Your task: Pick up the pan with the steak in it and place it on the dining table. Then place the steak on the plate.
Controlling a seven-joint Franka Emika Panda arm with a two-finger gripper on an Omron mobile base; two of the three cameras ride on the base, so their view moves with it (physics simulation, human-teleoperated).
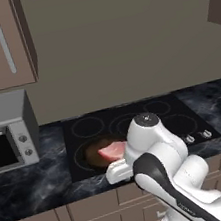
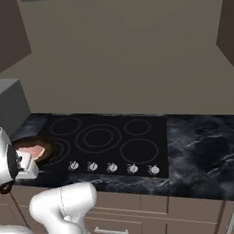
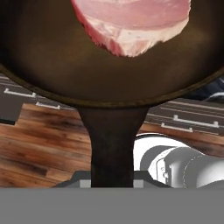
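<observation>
- Your pan (image 3: 57, 57): dark brown-black, round, shallow. In the base views it (image 1: 94, 154) sits at the front left of the black glass stovetop (image 1: 135, 124), over the near-left burner ring.
- Steak (image 3: 131, 24): pink-red slab with a paler edge, lying flat inside the pan; in the left base view it (image 1: 111, 151) shows just beside the white wrist.
- Pan handle (image 3: 111, 144): runs straight down from the rim in the hand view, toward the gripper.
- Gripper (image 3: 112, 183): closed on the pan handle, as far as you can judge; the fingertips are hidden at the bottom edge.
- Below the pan in the hand view you see wood floor (image 3: 39, 148) and drawer fronts (image 3: 192, 120), so it may sit slightly off the glass; not certain.
- Knob row (image 2: 112, 167) along the stovetop's front edge.
- Microwave (image 1: 7, 131) on the dark marble counter (image 1: 28, 186), left of the stovetop.
</observation>
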